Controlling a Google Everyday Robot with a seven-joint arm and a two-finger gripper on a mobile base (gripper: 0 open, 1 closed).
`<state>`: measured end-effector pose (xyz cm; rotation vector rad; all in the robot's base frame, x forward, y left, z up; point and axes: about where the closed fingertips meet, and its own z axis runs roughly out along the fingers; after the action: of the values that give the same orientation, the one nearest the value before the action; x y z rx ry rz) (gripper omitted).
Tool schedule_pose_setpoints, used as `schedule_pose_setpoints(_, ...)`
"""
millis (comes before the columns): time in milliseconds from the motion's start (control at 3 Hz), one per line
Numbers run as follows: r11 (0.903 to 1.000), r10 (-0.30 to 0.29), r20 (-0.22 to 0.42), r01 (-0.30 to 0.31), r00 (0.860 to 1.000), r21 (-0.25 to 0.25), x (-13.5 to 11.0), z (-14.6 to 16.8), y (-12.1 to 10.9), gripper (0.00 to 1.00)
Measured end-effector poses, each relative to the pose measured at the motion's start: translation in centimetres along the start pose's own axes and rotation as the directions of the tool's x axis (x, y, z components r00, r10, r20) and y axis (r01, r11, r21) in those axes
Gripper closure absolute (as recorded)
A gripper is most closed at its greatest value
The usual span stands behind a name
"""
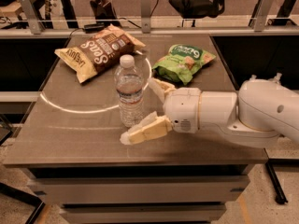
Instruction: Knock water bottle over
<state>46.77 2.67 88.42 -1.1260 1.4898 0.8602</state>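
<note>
The water bottle (129, 94) stands upright near the middle of the table (65, 139). It is clear ribbed plastic with a white cap and a pale label band. My gripper (142, 108) reaches in from the right with its white arm. It is open. One cream finger (145, 129) lies in front of the bottle's base, close to it or touching it. The other finger (159, 87) is just right of the bottle's middle. The bottle sits at the mouth of the open fingers.
A brown snack bag (96, 50) lies at the back left of the table. A green snack bag (183, 62) lies at the back right. A rail with metal posts (145, 6) runs behind the table. The table's front edge is close below the gripper.
</note>
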Motion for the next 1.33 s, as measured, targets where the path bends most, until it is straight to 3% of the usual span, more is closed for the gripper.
schedule_pose_setpoints(333, 1.0, -0.008, 0.0, 0.008, 1.0, -0.001, -0.1, 1.4, -1.2, 0.0)
schedule_pose_setpoints(667, 0.9998, 0.007, -0.023, -0.007, 1.0, 0.019, -0.3, 2.4, -2.4, 0.18)
schedule_pose_setpoints(1333, 0.9996, 0.012, -0.046, -0.011, 0.999, 0.026, -1.3, 2.7, -3.0, 0.64)
